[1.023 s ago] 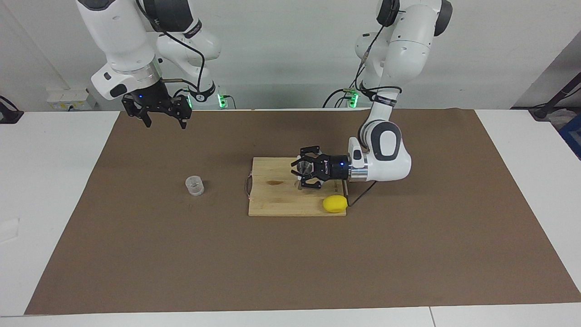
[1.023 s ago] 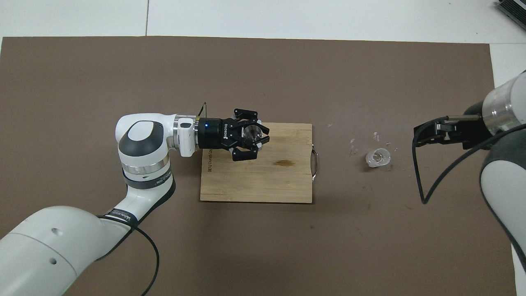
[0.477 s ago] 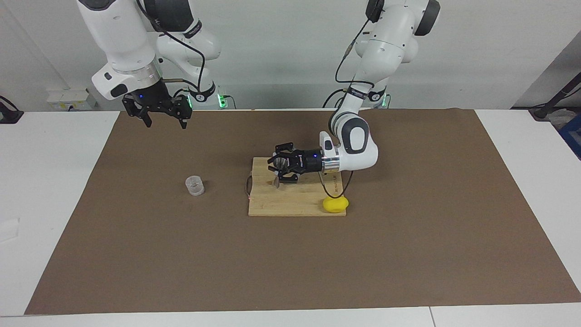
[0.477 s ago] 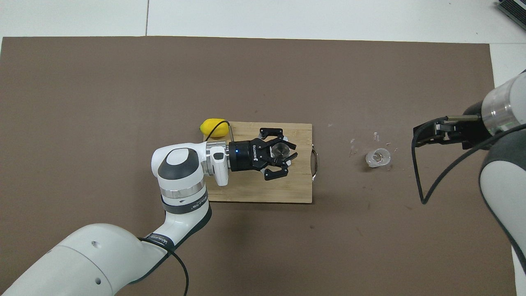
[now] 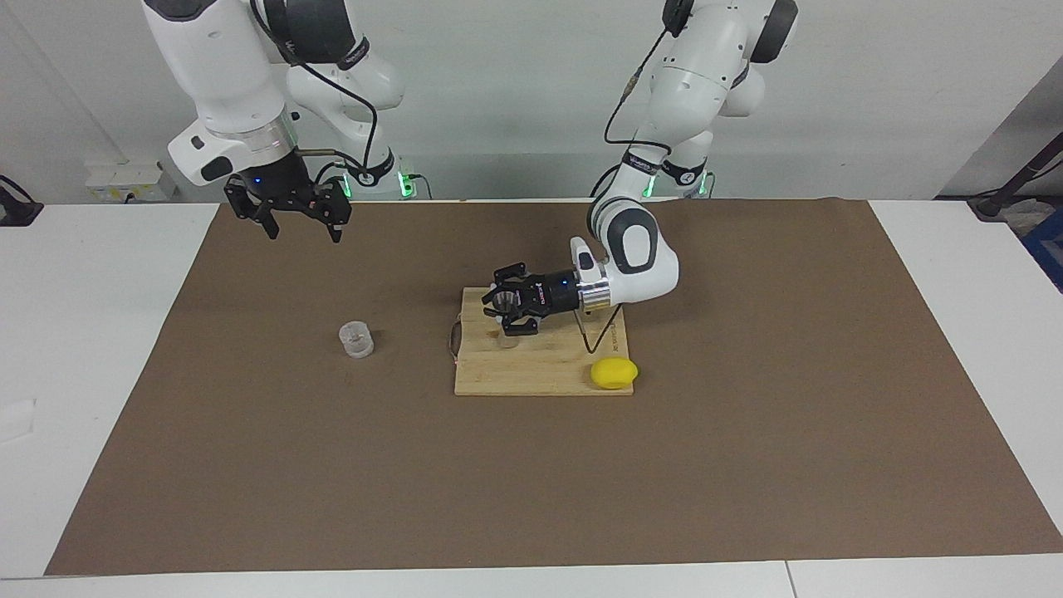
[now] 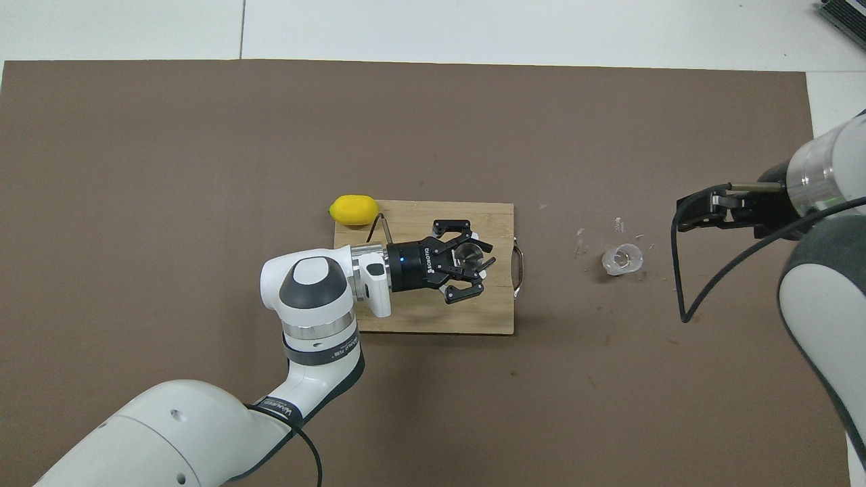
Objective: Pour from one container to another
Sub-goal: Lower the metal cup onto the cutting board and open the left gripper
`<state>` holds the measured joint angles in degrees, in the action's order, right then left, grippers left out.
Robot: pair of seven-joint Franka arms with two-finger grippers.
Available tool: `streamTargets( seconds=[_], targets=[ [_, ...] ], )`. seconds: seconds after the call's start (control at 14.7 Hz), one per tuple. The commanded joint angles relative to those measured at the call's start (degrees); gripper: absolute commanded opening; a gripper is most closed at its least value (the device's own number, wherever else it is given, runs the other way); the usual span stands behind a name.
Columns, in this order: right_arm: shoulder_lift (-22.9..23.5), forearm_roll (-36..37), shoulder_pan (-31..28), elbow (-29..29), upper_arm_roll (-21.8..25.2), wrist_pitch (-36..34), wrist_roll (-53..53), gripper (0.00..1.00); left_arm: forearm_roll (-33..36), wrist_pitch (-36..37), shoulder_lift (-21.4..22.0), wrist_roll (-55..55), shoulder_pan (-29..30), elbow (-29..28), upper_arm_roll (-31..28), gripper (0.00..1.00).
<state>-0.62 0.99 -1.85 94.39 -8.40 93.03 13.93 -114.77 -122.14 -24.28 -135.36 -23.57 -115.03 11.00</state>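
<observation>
The small clear plastic cup (image 5: pixel 356 340) stands on the brown mat toward the right arm's end; it also shows in the overhead view (image 6: pixel 623 260). My left gripper (image 5: pixel 508 312) lies level over the wooden cutting board (image 5: pixel 540 367), shut on the silvery metal jigger (image 5: pixel 502 301), which is held upright with its mouth up (image 6: pixel 467 253). I cannot tell whether the jigger's foot touches the board. My right gripper (image 5: pixel 304 234) hangs open and empty in the air over the mat, apart from the cup. It waits there, and shows in the overhead view (image 6: pixel 697 211) too.
A yellow lemon (image 5: pixel 614 373) lies at the cutting board's corner toward the left arm's end, at the board's edge farther from the robots (image 6: pixel 354 210). The board (image 6: pixel 419 318) has a metal handle (image 6: pixel 519 270) on the side facing the cup. Brown mat covers the table.
My left arm has carried the jigger across the board toward the cup's side. The lemon, earlier covered in the overhead view, now shows. The right gripper has barely moved.
</observation>
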Motion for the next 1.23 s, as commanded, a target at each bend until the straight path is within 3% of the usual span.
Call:
streamTargets(
  seconds=[0.0, 0.07, 0.14, 0.2, 0.41, 0.55, 0.75, 0.95, 1.16],
  targets=[
    [-2.72, -0.47, 0.0, 4.13, -0.21, 1.9, 3.73, 1.0, -1.86, -2.14, 1.51, -1.4, -1.12, -1.69, -0.72, 0.0],
    [-2.9, -0.47, 0.09, 4.91, -0.21, 1.72, 5.22, 1.0, -1.95, -2.75, 1.43, -1.4, -1.04, -1.69, -0.72, 0.01],
    [-3.51, -0.55, 0.0, 5.88, -0.21, 1.8, 6.97, 1.0, -2.03, -2.84, 1.42, -1.48, -1.04, -1.69, -0.72, 0.73],
    [-3.86, -0.82, -0.26, 6.59, -0.21, 1.72, 9.77, 1.0, -2.12, -2.76, 1.42, -1.48, -0.86, -1.69, -0.72, 1.0],
    [-3.87, -5.64, -2.01, 7.38, -0.03, 2.24, 22.24, 1.0, -2.03, 0.3, 1.95, -1.48, -0.16, -2.82, -0.98, 1.0],
    [-3.34, -8.19, -2.37, 8.17, -0.03, 3.91, 29.1, 0.93, -2.03, 2.77, 2.3, -1.31, 1.86, -3.97, -0.98, 1.0],
    [-2.64, -10.04, -3.86, 9.58, 0.05, 6.01, 38.61, 0.92, -1.86, 5.4, 4.67, -1.22, 3.97, -7.39, -0.98, 1.0],
    [-0.62, -13.28, -6.23, 10.63, 0.05, 8.74, 42.56, 0.94, -0.72, 9.18, 7.65, -1.31, 7.48, -12.04, -1.16, 1.0],
    [4.99, -18.65, -9.48, 10.37, 0.05, 9.36, 47.77, 1.0, 2.79, 13.67, 9.86, -1.13, 11.26, -16.09, -1.16, 1.0]
  ],
)
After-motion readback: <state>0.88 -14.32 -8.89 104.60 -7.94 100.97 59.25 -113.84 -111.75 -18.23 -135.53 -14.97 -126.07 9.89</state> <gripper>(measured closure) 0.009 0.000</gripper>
